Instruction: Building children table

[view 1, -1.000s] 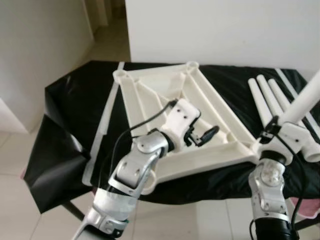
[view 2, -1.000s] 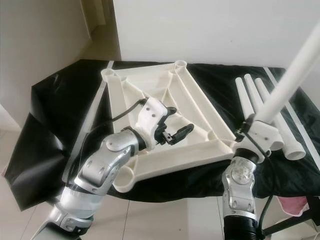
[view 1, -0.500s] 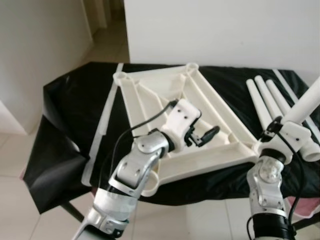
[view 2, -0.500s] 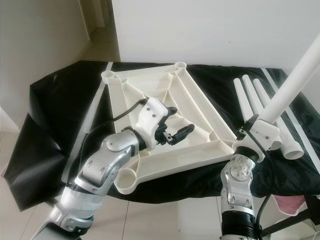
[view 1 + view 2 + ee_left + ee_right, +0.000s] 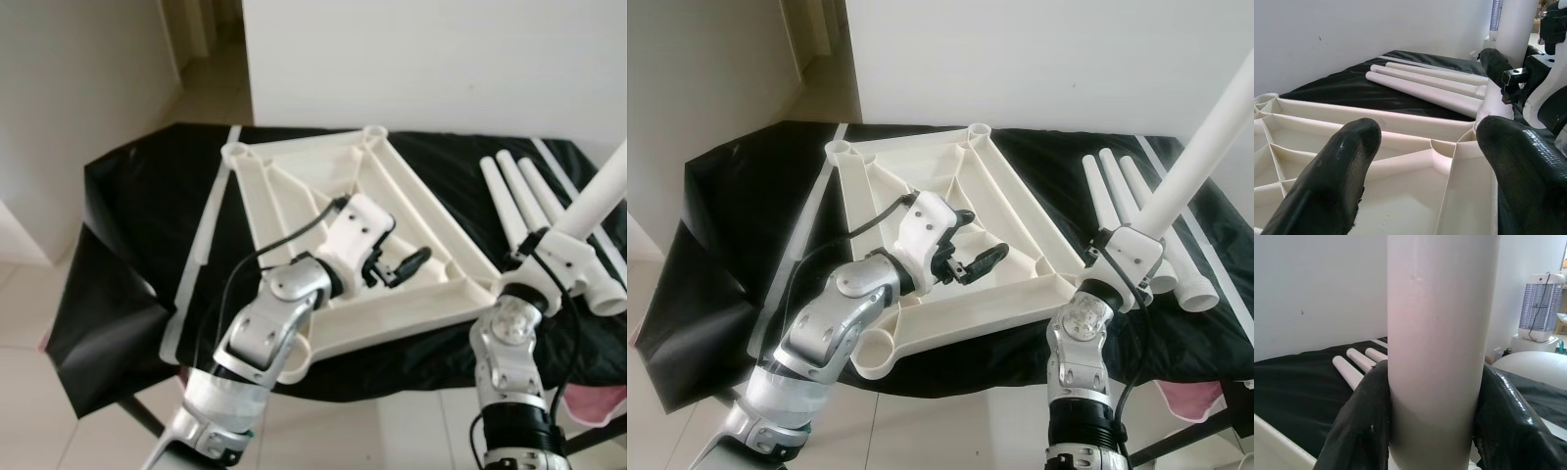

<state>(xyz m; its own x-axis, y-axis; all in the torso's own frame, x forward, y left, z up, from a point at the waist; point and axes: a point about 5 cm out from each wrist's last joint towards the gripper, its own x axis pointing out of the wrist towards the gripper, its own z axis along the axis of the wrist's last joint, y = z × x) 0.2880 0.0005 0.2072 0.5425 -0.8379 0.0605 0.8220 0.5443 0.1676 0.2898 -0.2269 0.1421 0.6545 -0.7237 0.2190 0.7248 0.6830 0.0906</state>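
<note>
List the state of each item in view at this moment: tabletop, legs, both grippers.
Tabletop: upside down on the black-covered table, ribbed underside up, three corner sockets empty.
Held leg: clamped in the right gripper, tilted up and rightward, near the tabletop's right corner.
Spare legs: three, lying side by side on the cover, right of the tabletop.
Left gripper: open, empty, above the tabletop's underside.

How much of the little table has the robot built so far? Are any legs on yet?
No legs look fully fitted yet. The tabletop already lies upside down on the black cloth. The right hand is gripping one white leg by the tabletop's near right corner. The left hand hovers open over the tabletop. Three more legs lie waiting on the cloth.
</note>
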